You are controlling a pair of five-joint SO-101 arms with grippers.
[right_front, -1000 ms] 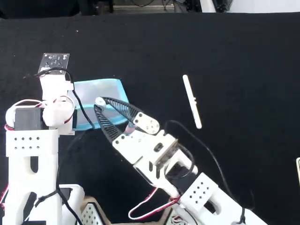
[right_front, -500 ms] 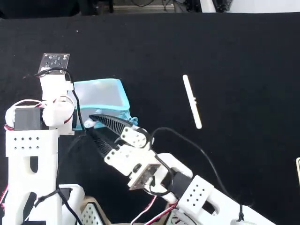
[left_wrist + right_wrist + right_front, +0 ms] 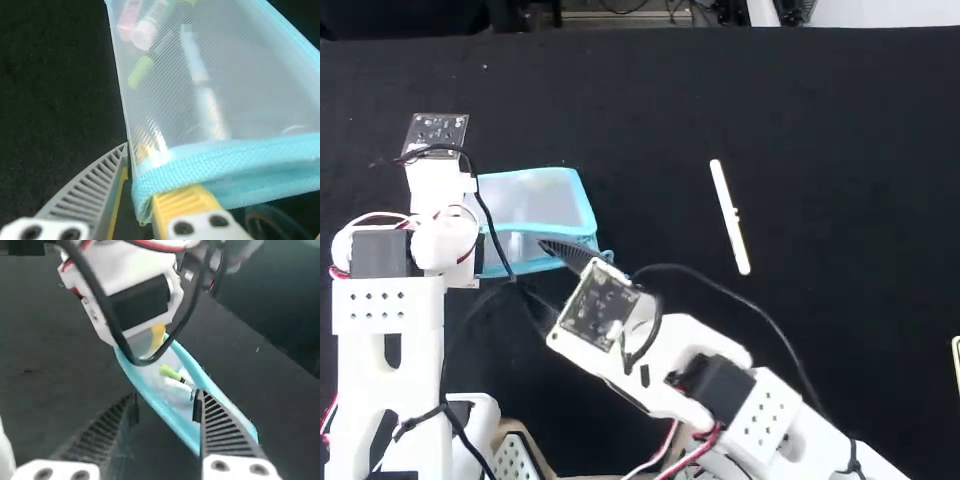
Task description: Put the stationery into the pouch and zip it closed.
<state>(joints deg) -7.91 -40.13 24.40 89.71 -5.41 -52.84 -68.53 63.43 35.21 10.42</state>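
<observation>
The translucent mesh pouch with light-blue trim [image 3: 535, 200] lies near the left edge of the black counter [image 3: 820, 120]. Pink, green and white stationery pieces [image 3: 145, 30] already show through its mesh. 1 slim white plastic pen [image 3: 730, 215] is out near the counter's middle, well apart from the pouch. So the filling looks mostly done, with that pen and the zipping left; the mouth appears open in the right wrist view.

The left pincer [image 3: 142, 200] is clenched on the pouch's trimmed edge. The right pincer [image 3: 167, 400] is released, its jaws spread on either side of the pouch's near edge.

Compared with 1 second ago, the right arm's wrist has rolled so its camera board faces up, and its pincer has swung lower against the pouch's near edge. Pouch, pen and left arm have not shifted.
</observation>
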